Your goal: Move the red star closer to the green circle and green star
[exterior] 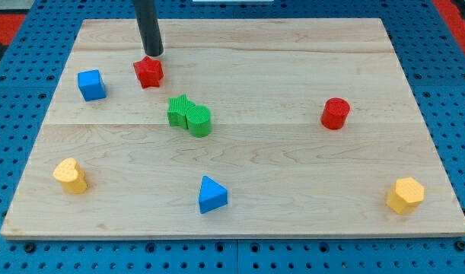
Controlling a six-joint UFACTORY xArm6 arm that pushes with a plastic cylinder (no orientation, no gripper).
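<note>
The red star (148,72) lies in the upper left part of the wooden board (293,175). My tip (153,54) stands just above it toward the view's top, touching or almost touching its top edge. The green star (179,110) and the green circle (199,120) sit together, touching, below and to the right of the red star, a short gap away.
A blue cube (91,84) is left of the red star. A red cylinder (335,113) is at the right. A yellow block (71,176) is at the lower left, a blue triangle (211,195) at the bottom middle, a yellow hexagon (405,195) at the lower right.
</note>
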